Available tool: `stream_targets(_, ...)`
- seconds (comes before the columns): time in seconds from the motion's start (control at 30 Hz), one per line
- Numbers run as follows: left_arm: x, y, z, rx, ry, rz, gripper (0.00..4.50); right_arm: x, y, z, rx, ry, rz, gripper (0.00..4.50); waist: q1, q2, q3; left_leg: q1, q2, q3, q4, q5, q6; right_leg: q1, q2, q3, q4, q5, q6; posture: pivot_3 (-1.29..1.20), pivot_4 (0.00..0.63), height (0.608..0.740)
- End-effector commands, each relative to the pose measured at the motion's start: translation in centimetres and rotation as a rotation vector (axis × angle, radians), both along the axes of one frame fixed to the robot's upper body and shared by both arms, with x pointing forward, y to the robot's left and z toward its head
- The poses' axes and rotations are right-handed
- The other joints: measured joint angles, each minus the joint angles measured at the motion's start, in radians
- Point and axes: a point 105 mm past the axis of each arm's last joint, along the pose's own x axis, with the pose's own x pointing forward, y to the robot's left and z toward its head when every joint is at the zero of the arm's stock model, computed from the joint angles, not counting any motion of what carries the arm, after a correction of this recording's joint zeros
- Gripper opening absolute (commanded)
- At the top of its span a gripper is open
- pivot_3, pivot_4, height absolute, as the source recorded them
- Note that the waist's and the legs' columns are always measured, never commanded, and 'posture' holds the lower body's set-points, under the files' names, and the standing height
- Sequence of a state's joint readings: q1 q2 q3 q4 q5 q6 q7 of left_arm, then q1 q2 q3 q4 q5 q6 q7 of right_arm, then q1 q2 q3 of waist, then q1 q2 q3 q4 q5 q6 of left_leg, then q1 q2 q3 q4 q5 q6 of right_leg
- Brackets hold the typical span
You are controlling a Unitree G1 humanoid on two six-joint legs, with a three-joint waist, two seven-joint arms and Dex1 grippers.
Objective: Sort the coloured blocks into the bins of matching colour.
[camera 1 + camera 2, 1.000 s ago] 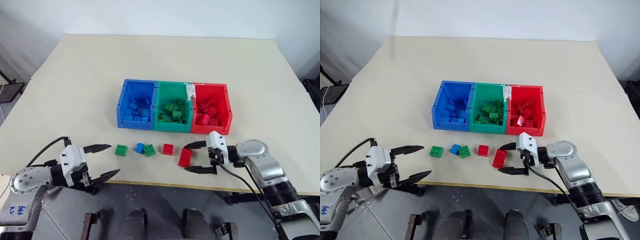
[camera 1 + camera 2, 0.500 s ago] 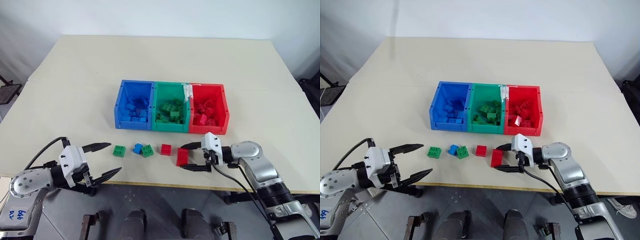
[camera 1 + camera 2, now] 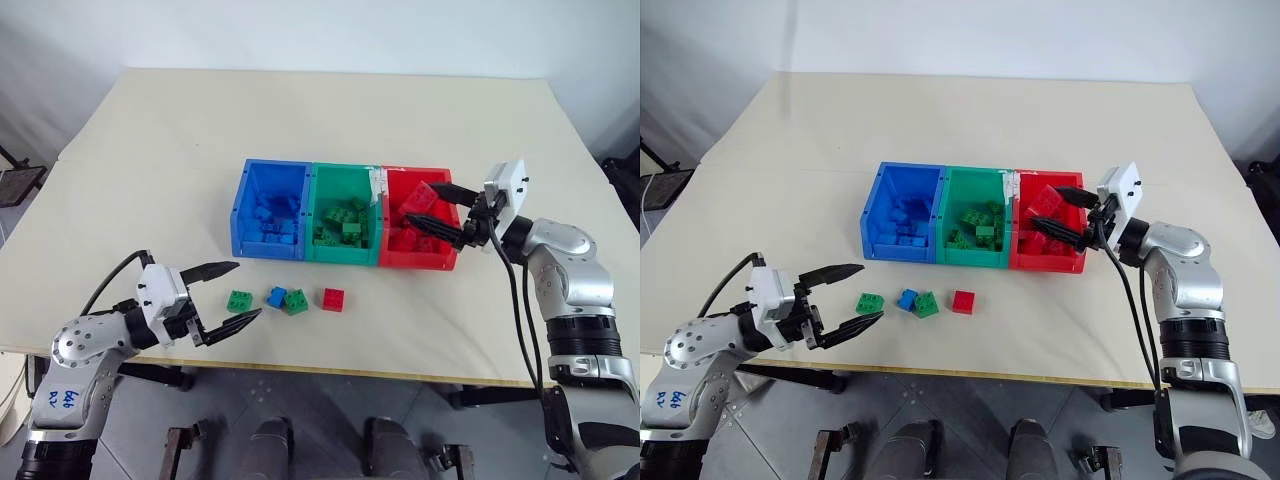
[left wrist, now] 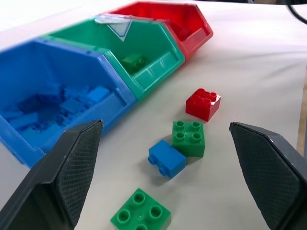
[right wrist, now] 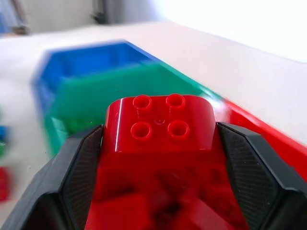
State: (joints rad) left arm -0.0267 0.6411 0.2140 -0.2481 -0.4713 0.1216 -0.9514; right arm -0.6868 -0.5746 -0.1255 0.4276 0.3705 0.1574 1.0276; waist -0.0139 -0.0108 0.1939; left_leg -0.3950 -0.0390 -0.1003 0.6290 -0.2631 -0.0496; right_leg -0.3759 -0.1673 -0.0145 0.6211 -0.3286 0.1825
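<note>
My right gripper (image 3: 424, 207) hovers over the red bin (image 3: 420, 261), shut on a long red block (image 5: 160, 139) whose studs face up. The red bin sits at the right of the joined row, beside the green bin (image 3: 345, 253) and the blue bin (image 3: 240, 216); each holds several blocks of its own colour. In front of the bins lie a green block (image 3: 239, 300), a blue block (image 3: 277, 296), a second green block (image 3: 297, 301) and a red block (image 3: 334, 299). My left gripper (image 3: 249, 289) is open, low over the table just left of the first green block.
The beige table (image 3: 150, 170) stretches wide behind and beside the bins. Its front edge (image 3: 400, 375) runs close in front of the loose blocks. A white label (image 3: 378, 183) sticks on the wall between the green and red bins.
My right gripper closed on the long red block near the front edge, lifted it and carried it up and back over the red bin. My left gripper crept toward the green block.
</note>
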Motion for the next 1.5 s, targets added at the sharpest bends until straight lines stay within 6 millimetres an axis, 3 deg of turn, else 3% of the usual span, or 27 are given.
stream_targets(0.03,0.0,-0.1,0.4,0.001,0.004,-0.014,4.5,0.5,-0.4,1.5,0.016,-0.076,-0.025,4.43,-0.003,0.0,0.0,0.0,0.0,0.0,0.0,0.0,0.0,0.0,0.0,0.0,0.0,0.0,0.0,0.0,0.15,0.74)
stream_targets(0.13,0.2,0.0,0.4,0.008,-0.002,-0.012,4.5,0.1,-0.6,1.9,0.022,-0.104,-0.021,4.43,-0.011,0.0,0.0,0.0,0.0,0.0,0.0,0.0,0.0,0.0,0.0,0.0,0.0,0.0,0.0,0.0,0.15,0.74)
stream_targets(0.27,0.4,-0.1,0.4,0.018,-0.005,-0.031,4.5,-2.4,-1.4,2.2,0.017,-0.14,0.041,4.43,-0.007,0.0,0.0,0.0,0.0,0.0,0.0,0.0,0.0,0.0,0.0,0.0,0.0,0.0,0.0,0.0,0.15,0.74)
stream_targets(0.47,0.5,-1.5,-0.2,0.064,-0.001,-0.129,4.5,-7.8,-4.5,-1.8,-0.267,-0.053,0.164,4.43,0.011,0.001,0.0,-0.001,0.0,0.001,0.001,-0.001,0.001,0.0,0.0,0.0,-0.001,0.0,0.0,0.0,0.15,0.74)
stream_targets(0.57,0.7,-2.0,-0.3,0.083,-0.02,-0.154,4.5,-9.1,-5.8,-3.4,-0.349,0.018,0.193,4.43,0.01,0.001,0.0,0.0,0.0,0.002,0.002,-0.001,0.001,0.001,0.0,0.001,-0.001,0.0,0.0,0.0,0.15,0.74)
stream_targets(0.63,0.8,-2.0,-0.3,0.094,-0.037,-0.153,4.5,-9.3,-5.6,-3.9,-0.37,0.044,0.221,4.43,0.006,0.001,0.0,0.002,0.001,0.003,0.001,-0.001,0.001,0.001,0.0,0.002,-0.002,0.0,0.0,0.0,0.15,0.74)
stream_targets(0.87,0.5,0.7,-0.8,0.095,-0.007,-0.059,4.5,-9.8,1.3,-5.1,-0.3,0.137,0.433,4.43,-0.015,0.001,0.0,0.004,0.002,0.005,0.0,-0.001,0.0,0.001,0.001,0.003,-0.002,0.0,0.0,0.0,0.15,0.74)
stream_targets(0.93,0.2,1.5,-0.8,0.089,0.005,-0.025,4.5,-9.8,2.8,-5.5,-0.293,0.173,0.444,4.43,-0.013,0.001,0.001,0.004,0.003,0.004,0.0,-0.002,0.0,0.0,0.002,0.003,-0.001,0.0,-0.001,0.0,0.15,0.74)
stream_targets(1.07,-1.0,4.2,-0.9,0.103,0.004,0.09,4.5,-9.2,8.6,-6.4,-0.265,0.169,0.48,4.43,-0.011,-0.001,0.0,0.003,0.002,0.003,0.0,-0.002,0.0,0.0,0.002,0.003,-0.001,0.0,-0.001,0.0,0.15,0.74)
stream_targets(1.13,-1.6,4.8,-1.0,0.111,0.002,0.124,4.5,-8.5,10.4,-6.8,-0.263,0.139,0.451,4.43,-0.012,-0.001,0.0,0.004,0.003,0.003,0.0,-0.003,-0.001,0.0,0.002,0.003,-0.002,-0.001,-0.002,0.0,0.15,0.74)
stream_targets(1.4,-3.0,4.8,-1.0,0.104,0.01,0.155,4.5,-8.1,13.4,-9.1,-0.321,0.124,0.448,4.43,0.011,-0.001,0.0,0.003,0.002,0.002,0.001,-0.004,0.0,0.0,0.002,0.003,-0.001,-0.001,-0.002,0.0,0.15,0.74)
stream_targets(1.5,-3.2,4.7,-1.1,0.104,0.017,0.159,4.5,-8.0,13.7,-9.1,-0.313,0.12,0.449,3.85,0.01,-0.001,0.0,0.003,0.003,0.003,0.001,-0.004,-0.001,-0.001,0.002,0.003,-0.001,-0.001,-0.002,0.0,0.15,0.74)
